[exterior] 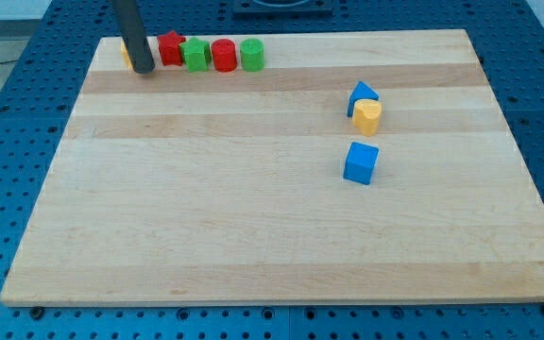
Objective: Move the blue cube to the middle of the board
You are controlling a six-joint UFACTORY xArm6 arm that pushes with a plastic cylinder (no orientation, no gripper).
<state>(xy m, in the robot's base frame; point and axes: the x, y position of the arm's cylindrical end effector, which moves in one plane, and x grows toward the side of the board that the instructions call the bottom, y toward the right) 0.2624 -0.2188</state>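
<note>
The blue cube point(361, 162) lies right of the board's middle. Just above it sit a yellow heart-shaped block point(367, 115) and a blue triangular block point(362, 94), touching each other. My tip point(144, 69) is at the board's top left, far from the blue cube. It stands right beside a yellow block point(126, 51), mostly hidden behind the rod.
A row of blocks runs along the top edge right of my tip: a red star point(171, 48), a green block point(195, 55), a red cylinder point(223, 55) and a green cylinder point(251, 54). The wooden board point(253, 217) lies on a blue perforated table.
</note>
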